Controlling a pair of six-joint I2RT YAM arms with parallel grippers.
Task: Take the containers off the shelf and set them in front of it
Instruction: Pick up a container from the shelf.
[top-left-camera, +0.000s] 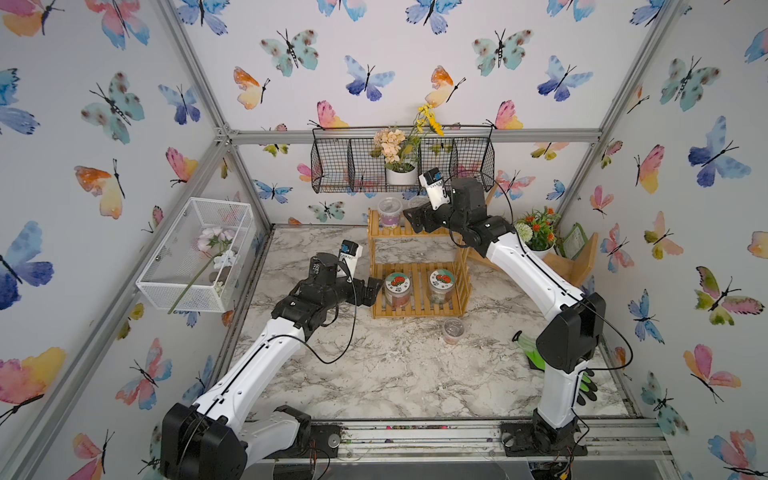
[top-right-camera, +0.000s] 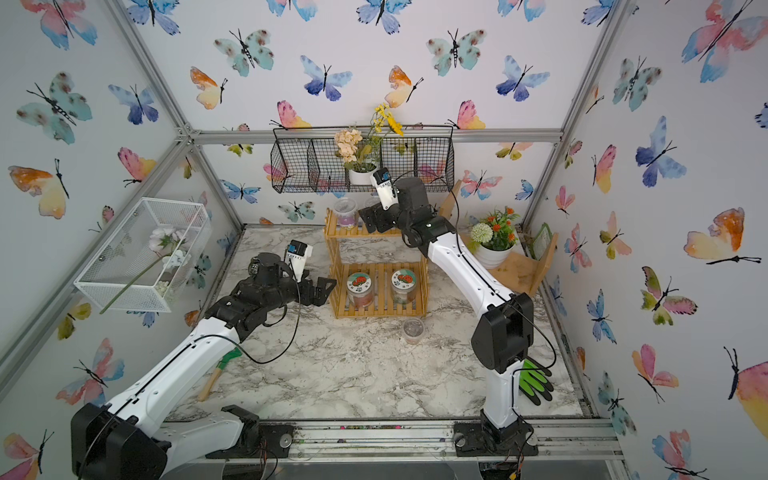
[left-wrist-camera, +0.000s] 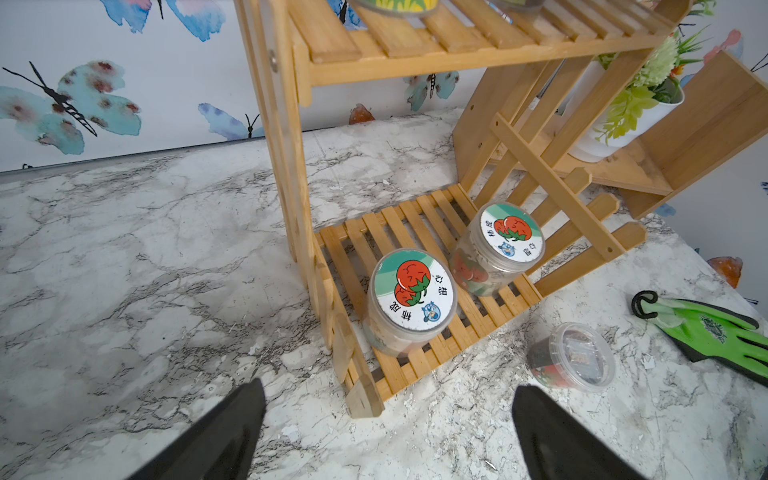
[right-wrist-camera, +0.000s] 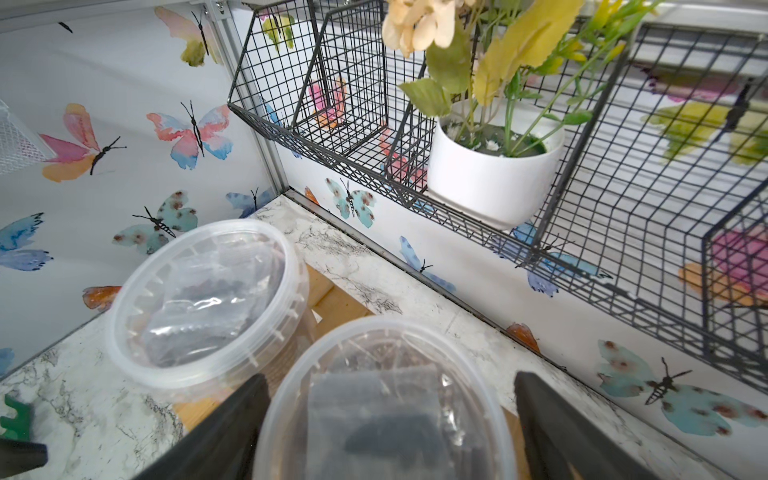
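Butterfly paper covers the walls, and a marble table (top-left-camera: 374, 374) lies below. At the back of it stands the little wooden shelf (top-left-camera: 419, 286). Two small cups sit on its top level. The right gripper (top-left-camera: 411, 221) is up there, and its two fingers are spread apart with the near cup (right-wrist-camera: 386, 407) in between them. It is not clear whether they touch the cup yet. The far cup (right-wrist-camera: 208, 295) stands just beside it.

On the bottom level stand two bigger jars, the left jar (left-wrist-camera: 411, 291) and the right jar (left-wrist-camera: 505, 237). Each has a tomato picture on its lid. One more cup, the table cup (top-left-camera: 454, 330), is already down on the table in front of the shelf. The left gripper (left-wrist-camera: 388, 385) is wide open and holds nothing. It hangs just beside the bottom level, near the left jar.

The cups look light and thin, so their sides may bend if squeezed hard. The plastic is smooth and could slip. A soft pinch on the body, just under the wide lid rim, seems best. The jars look stiffer and heavier, so a firmer hold round the middle should work.
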